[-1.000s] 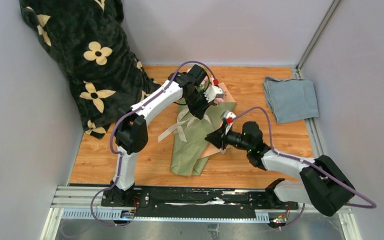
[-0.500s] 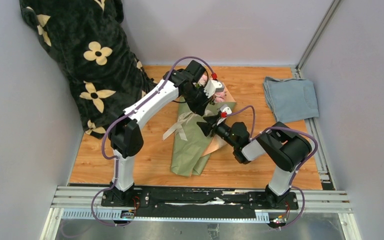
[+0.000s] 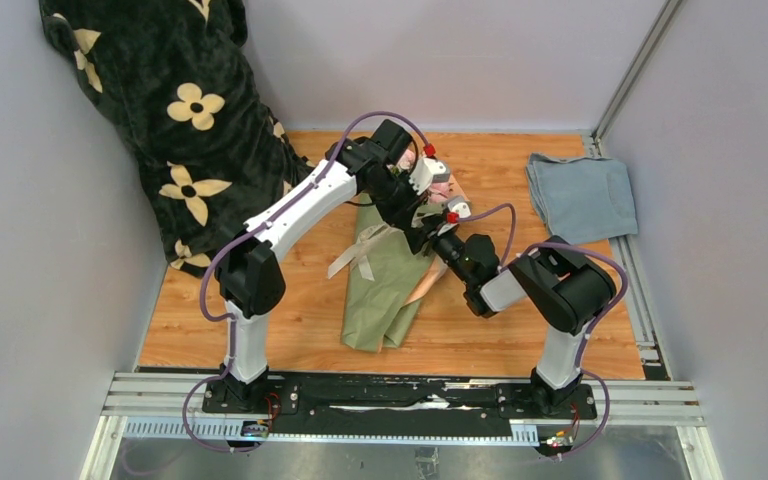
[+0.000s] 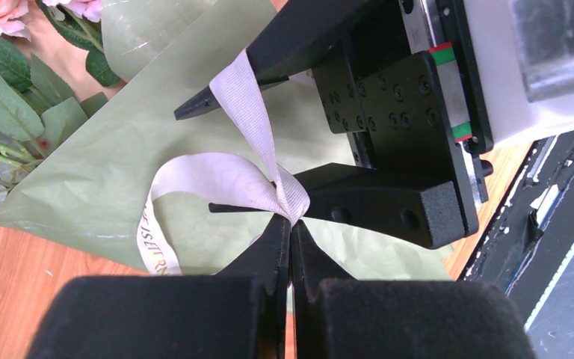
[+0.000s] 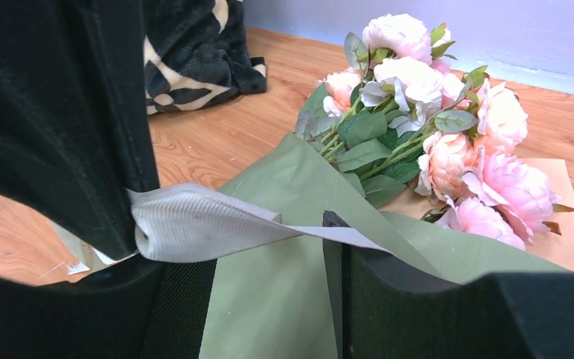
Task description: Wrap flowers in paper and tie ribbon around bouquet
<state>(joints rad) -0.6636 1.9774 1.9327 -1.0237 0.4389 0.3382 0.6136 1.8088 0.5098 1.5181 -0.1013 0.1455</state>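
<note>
The bouquet lies on the wooden table: pink flowers (image 3: pixel 442 190) (image 5: pixel 418 97) in a cone of sage-green paper (image 3: pixel 380 300) (image 4: pixel 105 172) with a peach inner edge (image 5: pixel 560 232). The cream ribbon (image 4: pixel 217 176) (image 5: pixel 209 224) crosses the cone, with loose ends on its left side (image 3: pixel 352 258). My left gripper (image 4: pixel 291 224) (image 3: pixel 415 222) is shut on the ribbon just above the paper. My right gripper (image 5: pixel 258 243) (image 3: pixel 432 240) is right against it and open. The ribbon stretches across its two fingers and over one fingertip (image 5: pixel 332 222).
A black plush blanket with cream flower prints (image 3: pixel 160 110) is heaped at the back left. A folded blue-grey cloth (image 3: pixel 580 195) lies at the back right. Grey walls close the sides and back; the arms' metal rail (image 3: pixel 390 395) runs along the near edge.
My right gripper has opened and moved back-left along the bouquet until it meets my left gripper; the right arm has folded in closer. The left gripper stays shut on the ribbon.
</note>
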